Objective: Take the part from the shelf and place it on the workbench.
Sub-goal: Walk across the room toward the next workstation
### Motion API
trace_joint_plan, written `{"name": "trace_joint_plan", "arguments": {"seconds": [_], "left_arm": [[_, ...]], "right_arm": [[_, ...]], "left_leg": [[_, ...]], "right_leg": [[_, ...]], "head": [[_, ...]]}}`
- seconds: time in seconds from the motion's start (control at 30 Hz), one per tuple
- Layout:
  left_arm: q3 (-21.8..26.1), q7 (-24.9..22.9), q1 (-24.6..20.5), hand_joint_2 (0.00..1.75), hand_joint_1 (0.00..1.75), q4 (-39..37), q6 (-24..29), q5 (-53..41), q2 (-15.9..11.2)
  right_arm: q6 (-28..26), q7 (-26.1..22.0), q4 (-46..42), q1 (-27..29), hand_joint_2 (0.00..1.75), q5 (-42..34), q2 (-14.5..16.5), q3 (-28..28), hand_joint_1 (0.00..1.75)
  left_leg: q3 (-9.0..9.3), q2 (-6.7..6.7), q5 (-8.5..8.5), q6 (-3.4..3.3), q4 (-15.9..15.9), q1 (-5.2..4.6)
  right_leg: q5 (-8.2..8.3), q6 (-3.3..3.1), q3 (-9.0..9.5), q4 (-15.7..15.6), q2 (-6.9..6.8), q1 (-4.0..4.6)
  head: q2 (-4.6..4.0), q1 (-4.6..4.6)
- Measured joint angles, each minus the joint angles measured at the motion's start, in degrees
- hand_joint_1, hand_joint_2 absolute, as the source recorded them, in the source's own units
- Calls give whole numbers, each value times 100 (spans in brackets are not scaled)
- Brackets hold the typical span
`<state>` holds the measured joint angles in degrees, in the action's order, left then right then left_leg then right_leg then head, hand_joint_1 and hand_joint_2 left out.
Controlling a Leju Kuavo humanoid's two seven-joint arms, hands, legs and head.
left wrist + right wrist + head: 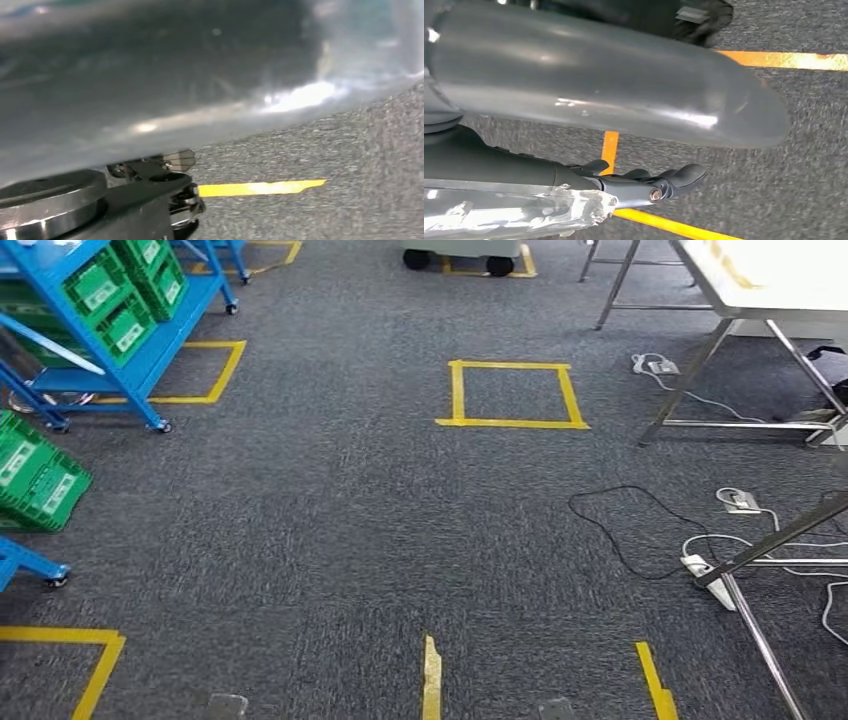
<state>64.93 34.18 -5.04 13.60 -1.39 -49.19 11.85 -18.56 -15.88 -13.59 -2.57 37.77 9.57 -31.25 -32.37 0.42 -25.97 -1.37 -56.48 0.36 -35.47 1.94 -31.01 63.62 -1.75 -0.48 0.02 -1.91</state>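
Down at the robot's side, the right hand hangs over the carpet with its dark fingers stretched out straight and apart, holding nothing. The left hand is mostly hidden behind its own grey cover, so I cannot tell how its fingers lie, though nothing seems to be in it. The blue shelf stands well off to the left, stacked with green bins; the part itself I cannot pick out, presumably inside one. The bench sits far right. I'd say the fetch has not begun: next comes turning and walking to the shelf.
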Motion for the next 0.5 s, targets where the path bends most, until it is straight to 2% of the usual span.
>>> {"name": "trace_joint_plan", "arguments": {"seconds": [0.03,0.07,0.1,0.13,0.17,0.2,0.23,0.27,0.3,0.33,0.37,0.4,0.43,0.5], "left_arm": [[1,0,-8,0,0,1,0,0,2],[1,0,-10,0,0,1,-1,-1,3],[1,0,-5,0,0,1,-1,-1,4],[1,0,-1,0,0,2,-1,-1,4],[1,0,1,0,0,2,-1,-1,5],[1,0,0,0,0,2,-1,-1,8],[1,1,-5,0,0,2,-1,-1,12],[1,1,-10,0,0,2,-1,-1,17],[1,2,-11,0,0,2,-1,-1,22],[1,2,-7,0,0,2,-1,-1,27],[1,2,2,0,0,2,0,-1,30],[1,2,14,0,0,2,1,-1,32],[1,2,18,0,0,2,1,-1,33],[1,2,-3,0,0,2,2,-1,33]], "right_arm": [[0,1,1,9,0,0,0,-8,0],[0,3,1,20,0,0,0,-14,0],[0,5,2,30,0,0,0,-17,0],[0,6,2,35,0,0,0,-19,0],[0,6,2,37,0,0,0,-19,0],[0,6,2,37,0,0,0,-20,0],[0,5,3,40,0,0,-1,-20,0],[-1,4,4,40,0,0,-2,-21,0],[-2,4,5,38,0,-1,-3,-22,0],[-3,4,6,37,0,-1,-5,-24,0],[-4,4,6,33,0,-1,-5,-25,0],[-3,4,6,31,0,-1,-4,-27,0],[-2,2,6,32,0,1,-3,-29,0],[1,-3,6,42,0,2,-2,-34,0]], "left_leg": [[-5,-72,-1,-17,-1,-7],[-5,-152,-3,-24,-3,-15],[-1,-235,-5,-27,-5,-22],[7,-323,-8,-27,-8,-26],[21,-413,-11,-26,-10,-29],[33,-498,-16,-20,-12,-27],[32,-577,-21,-5,-22,-32],[15,-649,-20,18,-31,-26],[-12,-716,-14,52,-37,-12],[-41,-784,1,93,-37,3],[-65,-845,14,136,-29,21],[-80,-811,3,168,-43,23],[-120,-696,-55,194,-120,15],[-362,-328,-354,231,-629,1]], "right_leg": [[-182,-3,-218,433,104,-3],[-292,-8,-421,797,149,-3],[-275,-18,-542,962,165,-2],[-130,-32,-557,887,176,-2],[112,-51,-465,591,209,-3],[374,-74,-312,171,311,-5],[564,-96,-164,-208,470,-15],[661,-111,-37,-487,607,-20],[679,-120,30,-626,710,-20],[657,-128,60,-658,728,-15],[655,-141,86,-692,666,-11],[672,-164,101,-721,592,-15],[690,-193,125,-760,512,-21],[704,-246,166,-816,314,-21]], "head": [[0,-9],[0,-15],[0,-17],[0,-19],[0,-18],[0,-21],[0,-19],[0,-21],[0,-22],[0,-24],[0,-28],[0,-25],[0,-12],[0,20]]}}
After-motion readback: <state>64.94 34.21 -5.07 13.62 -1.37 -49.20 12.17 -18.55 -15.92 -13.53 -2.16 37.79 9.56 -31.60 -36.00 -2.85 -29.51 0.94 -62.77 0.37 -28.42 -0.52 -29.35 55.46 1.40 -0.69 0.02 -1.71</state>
